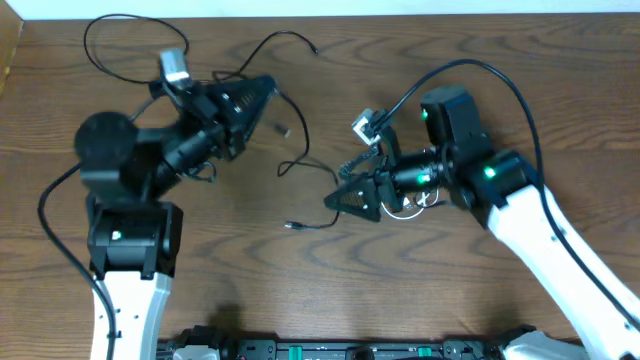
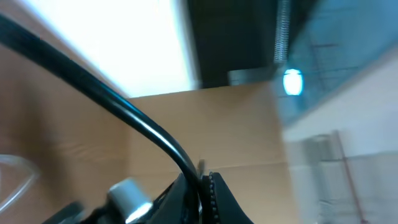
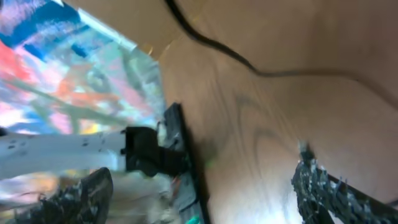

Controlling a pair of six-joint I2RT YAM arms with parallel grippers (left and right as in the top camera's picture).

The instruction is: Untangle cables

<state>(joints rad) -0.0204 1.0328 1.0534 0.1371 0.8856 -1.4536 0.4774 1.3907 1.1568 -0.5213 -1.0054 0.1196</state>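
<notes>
Thin black cables (image 1: 301, 140) lie spread over the middle of the wooden table, one curving up to a plug end at the back (image 1: 314, 50). My left gripper (image 1: 268, 90) points right and is shut on a black cable (image 2: 149, 130), which runs up and left from between the closed jaws in the left wrist view. Another black cable end (image 1: 292, 225) lies in front of my right gripper (image 1: 335, 200), which is open and well above the table with nothing between its fingers (image 3: 323, 186). Loops of a white cable (image 1: 405, 211) show under the right arm.
A black cable (image 3: 217, 46) crosses the table ahead of the right gripper in the right wrist view. Thicker black cords (image 1: 500, 80) loop off both arms. The table's front edge carries a black rail (image 1: 330, 350).
</notes>
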